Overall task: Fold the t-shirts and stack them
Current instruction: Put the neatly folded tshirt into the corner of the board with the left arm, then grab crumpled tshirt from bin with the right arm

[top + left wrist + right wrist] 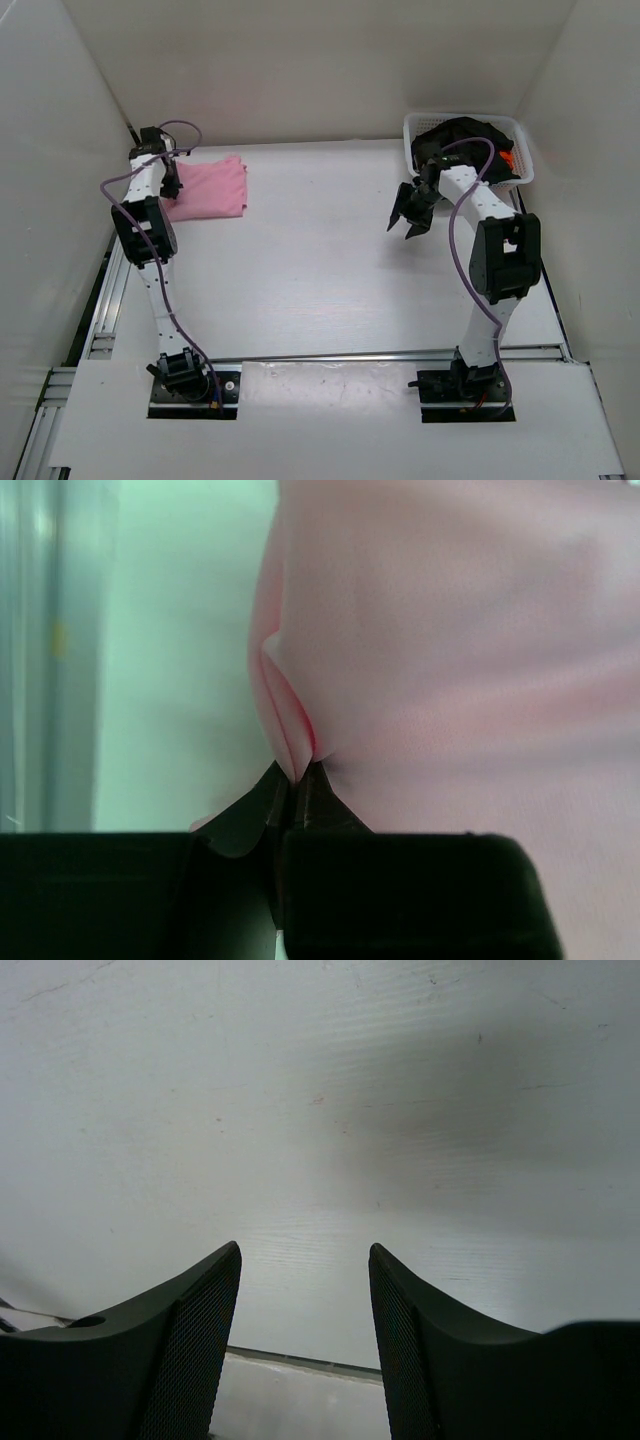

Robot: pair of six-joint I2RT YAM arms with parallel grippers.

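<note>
White walls close in a white table [320, 280] on three sides. At ten o'clock on the table lies the pink t-shirt [212, 188], folded into a flat rectangle. The left gripper [172, 186] sits at the shirt's nine o'clock edge. Its wrist view shows the jaws pressed together, nipping a fold of the pink cloth at their tips.

At one o'clock, in the far corner, stands a white mesh basket [523, 160]. The black t-shirt [462, 133] is heaped inside it, and a bit of the orange t-shirt [508, 158] shows at the basket's three o'clock side. The right gripper [410, 216] hangs over bare table at the basket's seven o'clock, its jaws spread apart with nothing in them. Its wrist view shows only tabletop between the two dark fingers [200, 1340].
</note>
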